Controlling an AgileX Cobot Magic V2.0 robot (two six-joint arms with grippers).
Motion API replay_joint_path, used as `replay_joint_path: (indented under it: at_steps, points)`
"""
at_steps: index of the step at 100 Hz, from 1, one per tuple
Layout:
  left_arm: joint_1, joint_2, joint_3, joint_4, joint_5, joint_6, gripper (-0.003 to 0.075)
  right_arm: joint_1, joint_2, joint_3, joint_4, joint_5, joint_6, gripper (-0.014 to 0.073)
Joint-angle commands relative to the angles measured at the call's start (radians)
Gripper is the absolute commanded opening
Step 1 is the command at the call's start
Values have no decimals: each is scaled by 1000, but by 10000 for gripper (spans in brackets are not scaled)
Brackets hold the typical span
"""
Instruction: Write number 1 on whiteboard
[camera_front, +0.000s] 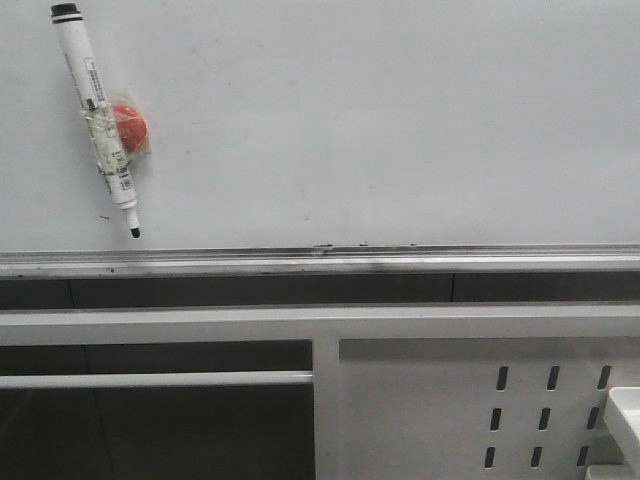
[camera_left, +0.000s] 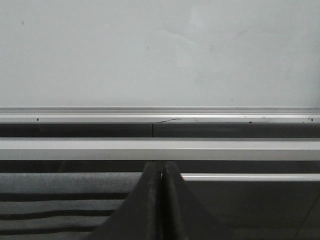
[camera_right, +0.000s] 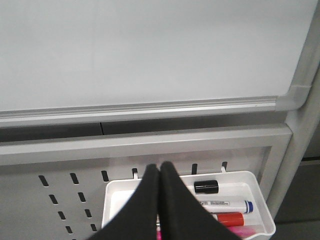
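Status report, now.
Left gripper shut, empty. Right gripper shut, empty. Pale glossy whiteboard blank, no stroke. White black-capped marker stuck on board.

A pale grey-white whiteboard (camera_front: 380, 120) fills the upper part of the front view, its writing surface bare apart from a few faint specks. A white marker pen (camera_front: 97, 115) is stuck to it at upper left, tilted, black cap end uppermost and dark tip pointing down, taped against a red round magnet (camera_front: 130, 123). A silver metal ledge (camera_front: 320, 262) runs along the board's lower edge. Lower right stands a white perforated metal panel (camera_front: 450, 400).
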Motion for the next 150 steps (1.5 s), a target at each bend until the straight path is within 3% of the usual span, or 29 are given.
replay_joint_path:
  at_steps: [1,43,57,81,104,119,126,139,150]
  points:
    - [-6,-21,37,-14,-66,2,-20,-6,-19,15,-8,-24,-8,-69]
    - [-6,-21,37,-12,-73,2,-20,-6,-19,15,-8,-24,-8,-69]
    - [-6,-21,37,-79,-173,2,-20,-6,-19,15,-8,-41,-8,-69]
    - [-3,-21,37,-99,-466,2,-20,-6,-19,15,-8,-264,-8,-69]
    - [-3,-21,37,-99,-505,2,-20,-6,-19,15,-8,-305,-8,-69]
    - [-6,-21,19,-88,-535,-7,-20,-6,-19,9,78,-486,7,-69]
    - [-6,-7,-27,-62,-460,-7,-20,-6,-8,-28,201,-404,17,-69]
    - [-6,97,-166,-74,-233,-7,-20,6,94,-181,216,-196,17,-69]
    - [-6,207,-261,-164,-233,-7,-20,9,226,-331,222,-81,17,-69]
